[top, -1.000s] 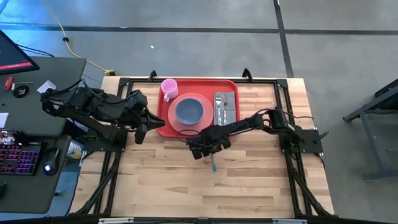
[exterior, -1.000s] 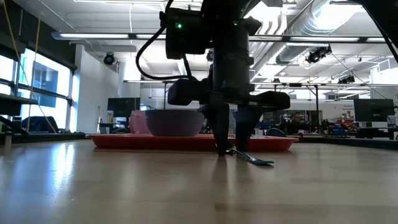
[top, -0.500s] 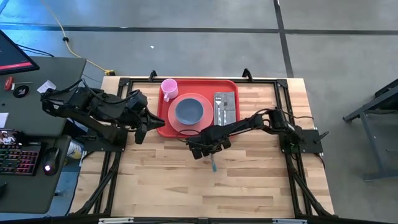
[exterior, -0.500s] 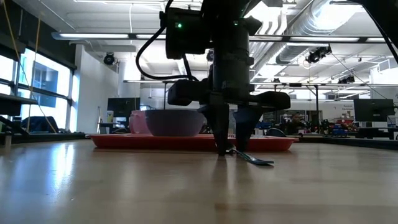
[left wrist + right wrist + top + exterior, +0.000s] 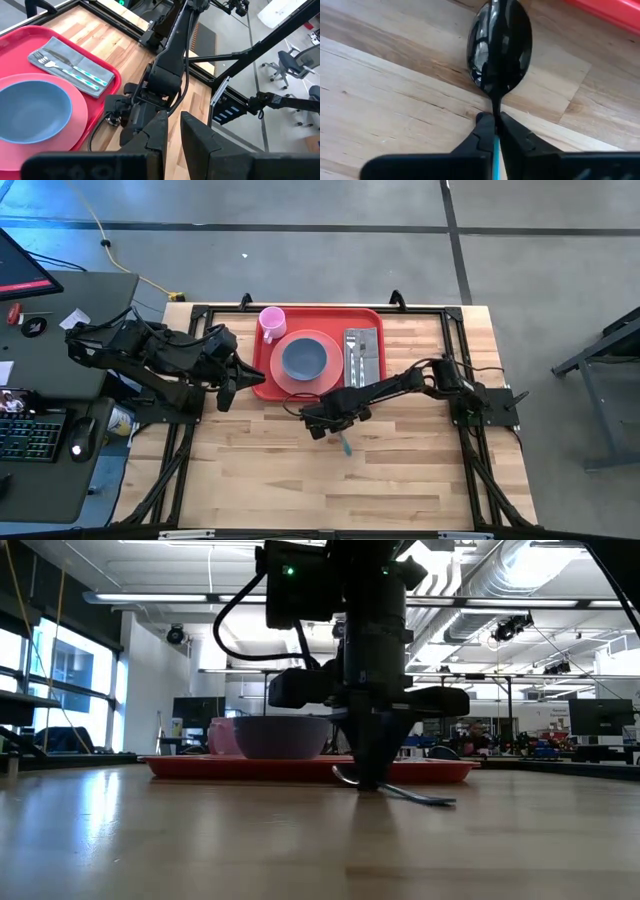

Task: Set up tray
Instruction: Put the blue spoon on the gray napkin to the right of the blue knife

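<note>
The red tray point(image 5: 372, 320) lies at the table's far middle. It carries a pink cup point(image 5: 272, 320), a blue bowl point(image 5: 304, 359) on a salmon-pink plate, and a grey napkin point(image 5: 363, 352) with a fork and a knife. A spoon point(image 5: 345, 445) with a dark bowl point(image 5: 500, 45) and a teal handle lies on the wood just near of the tray. My right gripper point(image 5: 330, 428) point(image 5: 495, 122) point(image 5: 370, 780) stands over the spoon, shut on it. My left gripper point(image 5: 235, 380) point(image 5: 173, 130) waits, slightly open, by the tray's left edge. My right gripper pinches the spoon's thin neck point(image 5: 496, 107) between its two fingertips, just behind the bowl. The fingers come from above, pointing down, and stand across the spoon. The handle's free end point(image 5: 445, 802) rests on the table, and the bowl end point(image 5: 345, 778) looks slightly raised.
The tray's near rim point(image 5: 300, 772) runs just beyond the spoon. Black frame rails point(image 5: 460, 380) border the table on both sides. Bare wood point(image 5: 330, 490) lies toward the near edge. A desk with a keyboard and mouse point(image 5: 40, 435) stands off the table's left side.
My right gripper has shut: its fingers stood apart on either side of the spoon and now pinch its neck. It has otherwise hardly moved. The spoon has turned a little, its handle end sliding outward and its bowl end coming up.
</note>
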